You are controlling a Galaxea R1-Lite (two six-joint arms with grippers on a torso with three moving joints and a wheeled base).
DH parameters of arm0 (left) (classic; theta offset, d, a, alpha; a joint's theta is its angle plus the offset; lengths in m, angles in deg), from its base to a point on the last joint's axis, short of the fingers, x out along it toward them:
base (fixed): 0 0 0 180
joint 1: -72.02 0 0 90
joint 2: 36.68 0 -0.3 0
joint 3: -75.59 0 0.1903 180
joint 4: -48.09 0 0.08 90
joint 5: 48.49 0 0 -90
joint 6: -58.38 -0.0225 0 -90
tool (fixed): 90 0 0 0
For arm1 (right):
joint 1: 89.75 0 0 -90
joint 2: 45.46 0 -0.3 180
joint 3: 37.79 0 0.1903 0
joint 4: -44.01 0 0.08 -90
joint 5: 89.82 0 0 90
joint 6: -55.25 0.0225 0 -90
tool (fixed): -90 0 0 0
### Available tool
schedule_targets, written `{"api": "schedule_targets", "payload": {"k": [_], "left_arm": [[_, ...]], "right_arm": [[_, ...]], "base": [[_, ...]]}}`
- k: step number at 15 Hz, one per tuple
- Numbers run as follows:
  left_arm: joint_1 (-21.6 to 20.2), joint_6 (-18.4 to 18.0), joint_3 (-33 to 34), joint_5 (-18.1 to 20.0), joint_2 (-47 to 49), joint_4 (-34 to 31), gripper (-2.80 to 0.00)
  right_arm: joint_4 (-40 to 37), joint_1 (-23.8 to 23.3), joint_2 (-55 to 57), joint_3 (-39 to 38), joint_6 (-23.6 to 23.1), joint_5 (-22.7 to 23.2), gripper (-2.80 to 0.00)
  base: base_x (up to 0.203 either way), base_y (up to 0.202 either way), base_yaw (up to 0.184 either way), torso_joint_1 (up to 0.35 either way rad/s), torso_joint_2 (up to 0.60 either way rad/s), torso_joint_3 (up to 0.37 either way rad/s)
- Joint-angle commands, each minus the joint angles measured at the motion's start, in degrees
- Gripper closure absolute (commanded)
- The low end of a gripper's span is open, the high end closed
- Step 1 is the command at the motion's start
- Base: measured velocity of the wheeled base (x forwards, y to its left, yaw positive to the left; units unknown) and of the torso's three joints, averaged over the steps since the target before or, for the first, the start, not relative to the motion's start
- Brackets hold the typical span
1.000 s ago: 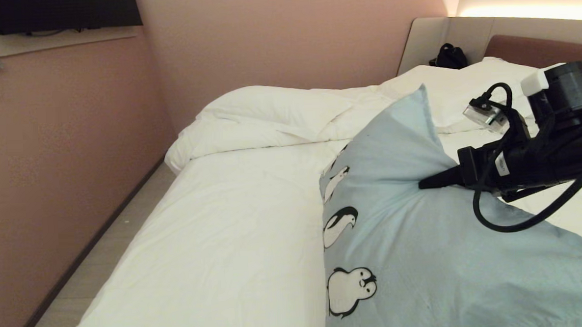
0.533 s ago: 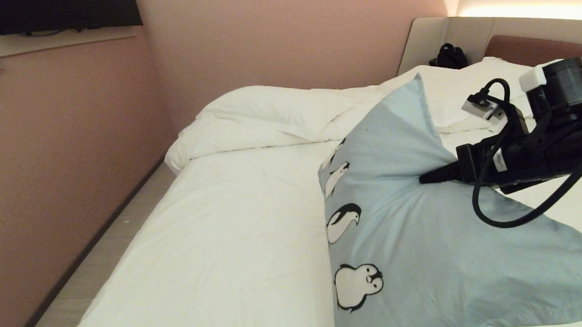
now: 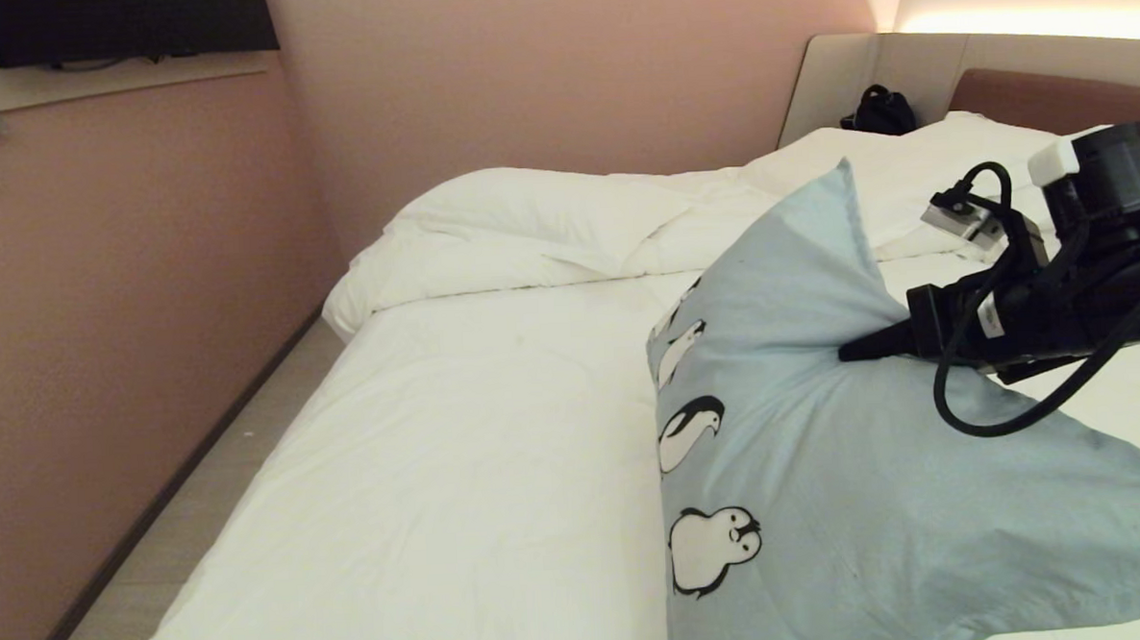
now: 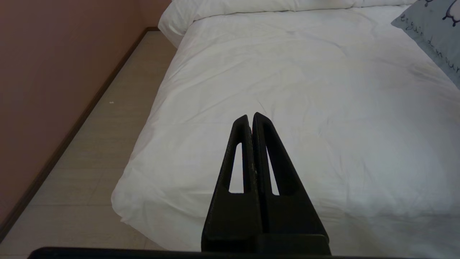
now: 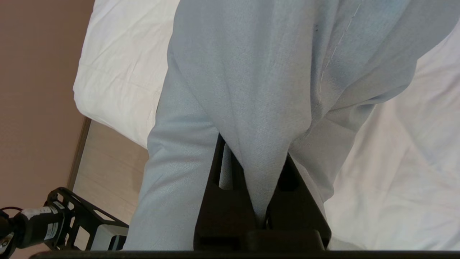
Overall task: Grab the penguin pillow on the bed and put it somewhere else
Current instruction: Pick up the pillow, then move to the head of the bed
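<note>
The right end effector [image 3: 855, 350] reaches in level from the robot's right, its jaws pinched on a fold of the penguin pillow [image 3: 828, 501], which drapes down and toward the robot from that pinch, its penguin row along the edge facing the bare white sheet of the bed [image 3: 421, 442] (the likely drop zone, leftward). The left end effector [image 4: 251, 118], jaws together and empty, hangs over the bed's near corner.
</note>
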Motion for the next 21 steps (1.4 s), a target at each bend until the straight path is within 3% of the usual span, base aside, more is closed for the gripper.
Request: {"api": "schedule_targets", "payload": {"k": [1,5,9,12,15,18,21], "left_arm": [[0.0,0.0,0.0,0.0,0.0,0.0,0.00],[0.0,0.2,0.0,0.0,0.0,0.0,0.00],[0.0,0.1,0.0,0.0,0.0,0.0,0.00],[0.0,0.1,0.0,0.0,0.0,0.0,0.00],[0.0,0.0,0.0,0.0,0.0,0.0,0.00],[0.0,0.0,0.0,0.0,0.0,0.0,0.00],[0.0,0.0,0.0,0.0,0.0,0.0,0.00]], "right_arm": [[-0.1,-0.7,0.0,-0.1,0.0,0.2,0.00],[0.2,-7.2,2.2,1.0,0.2,1.0,0.00],[4.6,-10.4,3.6,1.5,0.0,1.7,0.00],[5.6,-13.2,4.4,1.2,0.0,7.8,0.00],[5.8,-13.6,6.8,1.3,-0.6,8.9,0.00],[5.9,-13.8,8.1,1.3,-2.8,8.9,0.00],[5.9,-15.3,9.6,0.5,-8.1,8.9,0.00]], "base": [[0.000,0.000,0.000,0.000,0.00,0.000],[0.000,0.000,0.000,0.000,0.00,0.000],[-0.116,0.000,0.002,0.001,0.00,0.003],[-0.186,0.000,-0.004,0.002,0.00,0.001],[-0.024,0.000,-0.001,-0.003,0.00,0.002],[0.000,0.000,0.000,0.000,0.00,0.000],[-0.001,-0.053,0.003,0.005,0.00,0.000]]}}
